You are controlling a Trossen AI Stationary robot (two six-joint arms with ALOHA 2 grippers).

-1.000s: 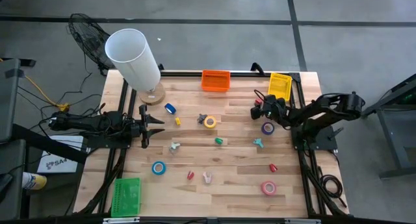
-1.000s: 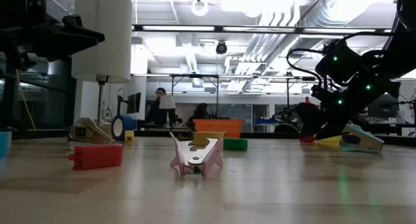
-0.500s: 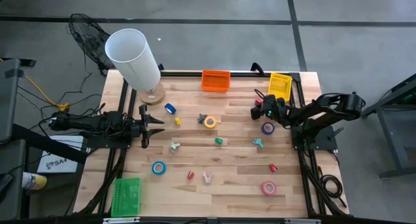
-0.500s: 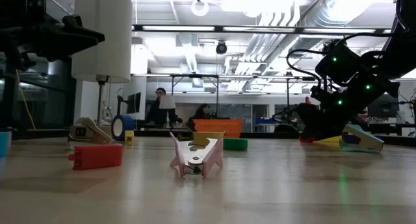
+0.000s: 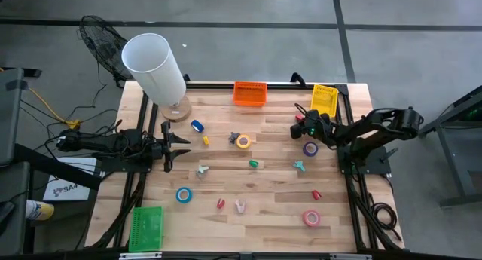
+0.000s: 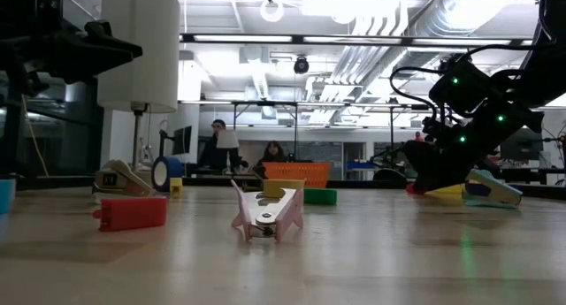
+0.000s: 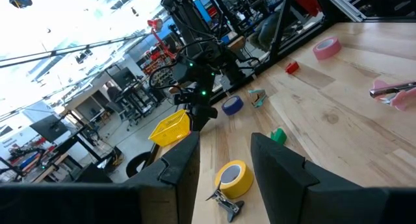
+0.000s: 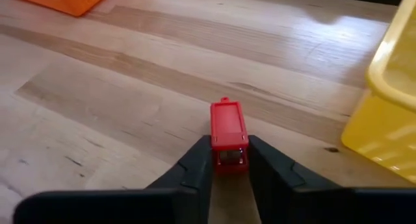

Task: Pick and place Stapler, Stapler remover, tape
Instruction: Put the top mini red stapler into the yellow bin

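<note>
The right pincer is down at the surface just beside the yellow basket, its fingers pressed against both sides of a small red stapler. From above the arm hides that stapler almost wholly, and in the low view only a red sliver shows under the pincer. A purple tape roll lies near the yellow basket on the side toward the surface's middle; a yellow roll, two blue rolls and a pink roll lie farther from the basket. A pink staple remover stands well apart from the yellow basket. The left pincer waits far across from the basket, fingers partly apart, holding nothing.
</note>
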